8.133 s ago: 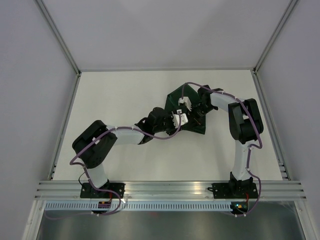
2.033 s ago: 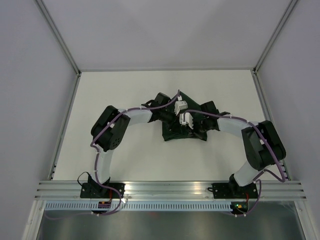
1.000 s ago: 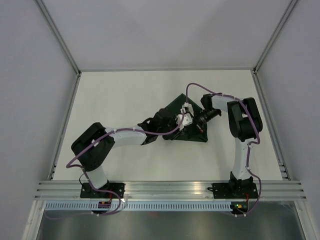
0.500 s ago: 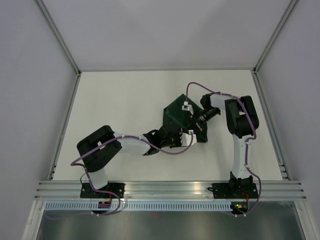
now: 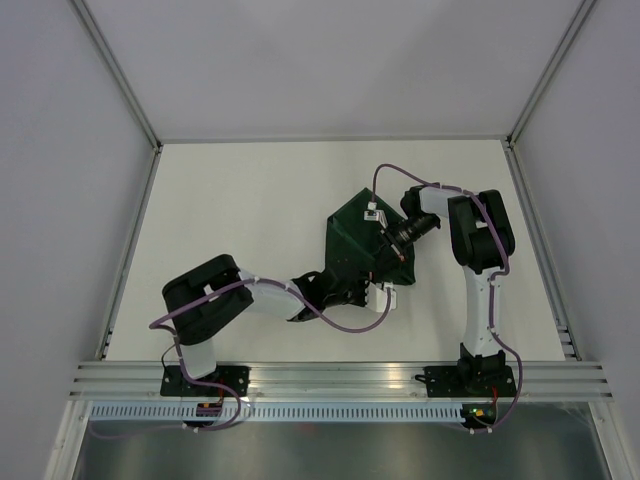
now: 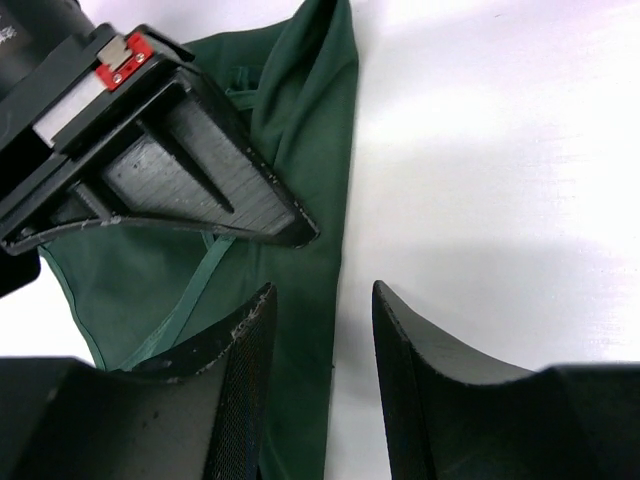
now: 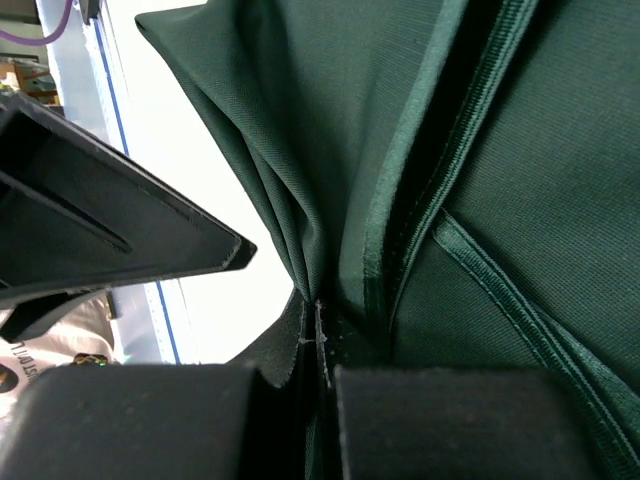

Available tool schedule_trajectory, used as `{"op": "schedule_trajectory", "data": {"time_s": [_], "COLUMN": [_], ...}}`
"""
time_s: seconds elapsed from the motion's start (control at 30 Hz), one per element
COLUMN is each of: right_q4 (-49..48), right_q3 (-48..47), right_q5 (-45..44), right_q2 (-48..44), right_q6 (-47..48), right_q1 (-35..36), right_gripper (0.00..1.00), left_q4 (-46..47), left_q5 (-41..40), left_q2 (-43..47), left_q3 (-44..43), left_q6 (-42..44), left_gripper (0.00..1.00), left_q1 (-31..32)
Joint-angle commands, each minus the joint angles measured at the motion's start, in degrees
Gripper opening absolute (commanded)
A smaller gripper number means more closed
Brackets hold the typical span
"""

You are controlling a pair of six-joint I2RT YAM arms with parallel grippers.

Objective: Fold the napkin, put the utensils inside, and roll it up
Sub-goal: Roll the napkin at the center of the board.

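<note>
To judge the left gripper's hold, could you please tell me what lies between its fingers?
In the left wrist view, the folded edge of the napkin and bare table lie between the fingers of the open left gripper; nothing is pinched.

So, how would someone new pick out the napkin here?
On the white table, look just right of centre. The napkin is the loosely folded dark green cloth there, pinched by the right gripper; nothing else there is green.

Napkin (image 5: 350, 232) laid on bench (image 5: 240, 210), right of frame centre.
The left end effector (image 5: 368, 287) is seen at its lower edge, the right end effector (image 5: 388, 247) at its right edge.
</note>
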State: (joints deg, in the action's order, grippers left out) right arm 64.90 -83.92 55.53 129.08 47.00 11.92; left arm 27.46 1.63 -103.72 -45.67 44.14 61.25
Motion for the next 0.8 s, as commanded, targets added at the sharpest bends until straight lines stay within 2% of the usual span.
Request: {"op": "schedule_trajectory", "data": {"time_s": [0.0,0.33,0.57,0.77], "right_q4": [-5.9,-3.9,-3.5,-2.9], "right_q3": [0.1,-1.7,-2.1,-2.3], "right_q5": [-10.1,-9.4,-9.1,-9.1], "right_q2": [3.3,5.1,5.7,5.8], "right_q6": [3.4,4.2,4.3,4.6], "right_q1": [-0.1,-0.2,-0.2,-0.2], "right_gripper": [0.01,0.00,0.00,0.01], "left_q4": [3.3,0.5,-4.9,-9.6], "left_q5": [-0.3,-0.2,0.6,1.9], "left_q2": [-2.3,-4.9,-5.6,-6.7], "left_q3": [0.0,-0.9,-3.0,-5.1], "left_q6": [4.4,6.4,8.6,9.2], "left_gripper": [0.49,0.45,0.41,0.32], "left_q1": [0.4,-0.4,-1.5,-1.7]}}
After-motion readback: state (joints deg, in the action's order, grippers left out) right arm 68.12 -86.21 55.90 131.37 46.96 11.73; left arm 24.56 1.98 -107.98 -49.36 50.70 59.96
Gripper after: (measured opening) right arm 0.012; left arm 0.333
